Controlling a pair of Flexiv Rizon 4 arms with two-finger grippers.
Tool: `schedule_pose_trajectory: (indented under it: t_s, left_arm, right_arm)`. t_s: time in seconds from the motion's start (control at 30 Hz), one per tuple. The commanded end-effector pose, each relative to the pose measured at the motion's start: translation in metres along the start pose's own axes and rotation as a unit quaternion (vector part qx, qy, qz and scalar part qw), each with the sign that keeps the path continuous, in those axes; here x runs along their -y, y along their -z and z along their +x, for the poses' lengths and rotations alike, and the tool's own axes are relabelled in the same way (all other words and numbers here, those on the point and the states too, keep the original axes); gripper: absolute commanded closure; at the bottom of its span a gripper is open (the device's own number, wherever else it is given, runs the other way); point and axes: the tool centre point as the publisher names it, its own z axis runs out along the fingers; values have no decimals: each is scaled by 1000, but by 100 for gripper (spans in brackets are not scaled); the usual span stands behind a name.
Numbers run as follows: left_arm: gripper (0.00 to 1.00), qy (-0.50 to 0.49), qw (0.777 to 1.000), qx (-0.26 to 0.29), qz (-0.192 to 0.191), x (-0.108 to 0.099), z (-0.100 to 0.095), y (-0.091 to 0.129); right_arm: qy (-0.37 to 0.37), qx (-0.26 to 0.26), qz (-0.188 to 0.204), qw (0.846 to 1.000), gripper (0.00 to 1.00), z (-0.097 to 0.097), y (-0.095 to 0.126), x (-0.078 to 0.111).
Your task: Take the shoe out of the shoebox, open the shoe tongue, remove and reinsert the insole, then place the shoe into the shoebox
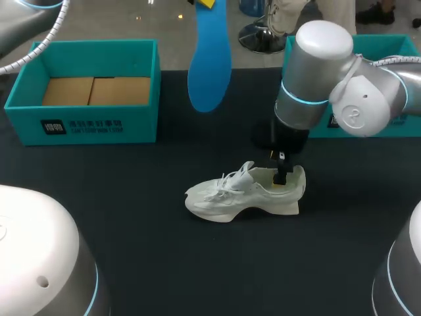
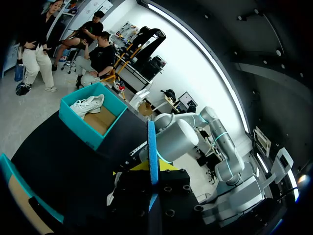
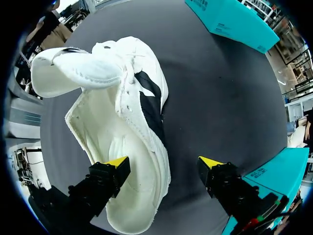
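A white shoe [image 1: 243, 194] lies on its sole in the middle of the black table, toe to the left. My right gripper [image 1: 283, 174] hangs over its heel. In the right wrist view the shoe [image 3: 117, 107] has its tongue pulled up. The right gripper [image 3: 164, 164] is open: one finger is inside the heel opening, the other stands outside, clear of the side wall. A blue insole [image 1: 209, 59] hangs in the air behind the shoe. My left gripper [image 2: 153, 169] is shut on the insole [image 2: 153, 147], seen edge-on.
An open teal shoebox [image 1: 85, 46] with a cardboard floor stands at the back left. A second teal box [image 1: 375, 131] sits at the back right behind my right arm. In the left wrist view this box [image 2: 110, 129] holds another white shoe [image 2: 88, 105].
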Motion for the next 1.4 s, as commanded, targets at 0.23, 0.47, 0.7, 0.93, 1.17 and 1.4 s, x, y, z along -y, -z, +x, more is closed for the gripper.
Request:
schedule_pose_trajectory:
  t_s: [0.23,0.47,0.7,0.93,1.17,1.4]
  left_arm:
    - [100,0,1000,-1,-1,0,-1,1]
    - [100,0,1000,-1,-1,0,-1,1]
    - [100,0,1000,-1,-1,0,-1,1]
    - [100,0,1000,-1,-1,0,-1,1]
    - [100,0,1000,-1,-1,0,-1,1]
    - [100,0,1000,-1,-1,0,-1,1]
  right_arm:
    - [-3,-18,3,1000,100,4,-13,4]
    - [-3,-19,0,1000,100,8,-11,4]
    - [2,-25,-7,1000,100,9,9,2]
    - [9,-14,-3,1000,100,6,55,2]
    - [7,8,-4,1000,100,1,95,8]
    - [13,8,-7,1000,100,-1,100,5]
